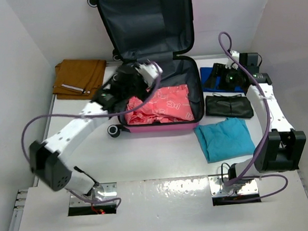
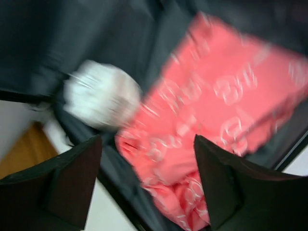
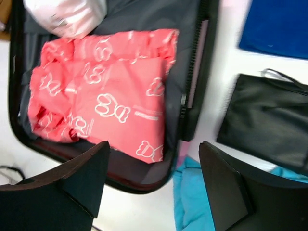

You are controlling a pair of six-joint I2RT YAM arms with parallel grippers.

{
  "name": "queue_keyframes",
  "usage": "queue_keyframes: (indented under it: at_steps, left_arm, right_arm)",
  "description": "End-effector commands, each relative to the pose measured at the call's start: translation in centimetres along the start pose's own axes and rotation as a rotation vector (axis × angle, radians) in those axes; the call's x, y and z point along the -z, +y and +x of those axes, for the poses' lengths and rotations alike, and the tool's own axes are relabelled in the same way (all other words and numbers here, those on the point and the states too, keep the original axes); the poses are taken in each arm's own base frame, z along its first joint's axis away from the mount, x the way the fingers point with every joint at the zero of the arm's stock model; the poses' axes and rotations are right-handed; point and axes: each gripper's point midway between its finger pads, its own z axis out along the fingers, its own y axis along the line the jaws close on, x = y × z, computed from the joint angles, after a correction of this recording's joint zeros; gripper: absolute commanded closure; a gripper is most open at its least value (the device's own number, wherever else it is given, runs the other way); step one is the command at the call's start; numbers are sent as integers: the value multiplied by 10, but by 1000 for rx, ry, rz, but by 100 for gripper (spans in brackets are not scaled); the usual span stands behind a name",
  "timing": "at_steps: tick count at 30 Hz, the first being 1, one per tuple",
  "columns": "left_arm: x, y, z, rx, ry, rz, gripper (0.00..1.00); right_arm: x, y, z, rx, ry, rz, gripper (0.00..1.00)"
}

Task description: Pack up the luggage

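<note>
Packing looks barely begun. Nearer the bases than the right gripper (image 3: 154, 147) lies a teal shirt (image 1: 224, 139). That gripper's jaws stand apart and empty, with a black pouch (image 1: 228, 106) just beside it. The left gripper (image 2: 148, 144), likewise spread and empty, hangs over a coral printed garment (image 1: 164, 104) inside the open pink luggage (image 1: 160, 128). Next, I judge, one gripper must drop onto a loose item and pinch it. Motion blur smears the left wrist view, so the white blob (image 2: 101, 101) beside that garment is unidentifiable. The luggage lid is cropped.
</note>
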Motion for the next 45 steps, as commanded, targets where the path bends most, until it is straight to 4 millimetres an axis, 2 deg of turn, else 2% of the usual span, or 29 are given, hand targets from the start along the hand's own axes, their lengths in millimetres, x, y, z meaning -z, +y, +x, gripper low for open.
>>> queue_keyframes:
  at_steps: [1, 2, 3, 4, 5, 6, 7, 8, 9, 10, 11, 12, 13, 14, 15, 16, 17, 18, 19, 21, 23, 24, 25, 26, 31, 33, 41, 45]
  left_arm:
    - [61, 57, -54, 170, -166, -173, 16]
    - [65, 64, -49, 191, -151, -193, 15]
    - [69, 83, -35, 227, -112, -268, 15]
    - [74, 98, -31, 264, -107, -321, 13]
    - [71, 110, -16, 299, -61, -360, 13]
    - [75, 141, 4, 369, -14, -460, 13]
    - [57, 150, 36, 402, 85, -478, 13]
    - [50, 165, 49, 432, 114, -506, 13]
    - [44, 175, 71, 466, 183, -520, 13]
    - [50, 209, 86, 508, 198, -596, 13]
    - [26, 210, 124, 530, 315, -569, 13]
    - [20, 222, 138, 536, 350, -580, 13]
    - [18, 245, 137, 541, 331, -590, 13]
    - [8, 250, 145, 524, 350, -554, 13]
    - [-17, 243, 175, 516, 432, -493, 15]
    - [-25, 255, 164, 477, 396, -450, 15]
    - [-29, 259, 174, 474, 430, -440, 16]
    - [-49, 257, 193, 471, 463, -420, 16]
    - [-53, 268, 186, 469, 429, -411, 15]
    - [-62, 276, 192, 470, 419, -402, 12]
    - [-74, 287, 207, 478, 410, -390, 10]
    - [-81, 286, 210, 481, 407, -377, 10]
    - [-81, 290, 218, 489, 415, -384, 8]
    - [-90, 285, 232, 497, 442, -368, 8]
    - [-93, 291, 283, 531, 536, -422, 8]
    - [-94, 293, 295, 530, 549, -422, 7]
    - [-107, 271, 329, 555, 602, -353, 6]
    - [-104, 257, 371, 610, 707, -368, 6]
  right_arm:
    - [-1, 20, -11, 60, -19, -67, 25]
    - [-4, 21, -8, 63, -10, -68, 25]
    - [-5, 21, -8, 65, -8, -68, 25]
    - [-6, 22, -7, 65, -2, -70, 25]
    - [-10, 22, -6, 64, 7, -69, 25]
    - [-10, 23, -8, 69, 5, -71, 25]
    - [-12, 24, -9, 70, 8, -72, 25]
    - [-13, 25, -13, 76, 3, -73, 25]
    - [-14, 26, -14, 74, 7, -71, 25]
    - [-18, 23, -10, 68, 25, -65, 25]
    - [-16, 26, -17, 74, 15, -66, 25]
    - [-16, 24, -17, 72, 19, -61, 25]
    - [-18, 23, -17, 72, 23, -59, 25]
    - [-18, 23, -19, 77, 21, -54, 25]
    - [-17, 23, -20, 79, 19, -51, 23]
    - [-19, 22, -19, 81, 27, -50, 23]
    - [-20, 21, -18, 80, 32, -44, 23]
    - [-20, 21, -18, 81, 32, -44, 23]
    - [-20, 20, -18, 80, 31, -41, 23]
    - [-21, 18, -15, 81, 37, -32, 23]
    - [-22, 16, -14, 92, 37, -23, 23]
    - [-23, 15, -12, 92, 45, -24, 23]
    - [-23, 13, -11, 90, 45, -17, 23]
    - [-23, 13, -11, 90, 47, -15, 23]
    - [-29, 7, -12, 99, 53, 2, 23]
    - [-31, 6, -12, 95, 58, 4, 23]
    - [-44, 4, -18, 82, 70, -1, 23]
    - [-47, 8, -22, 87, 65, -10, 23]
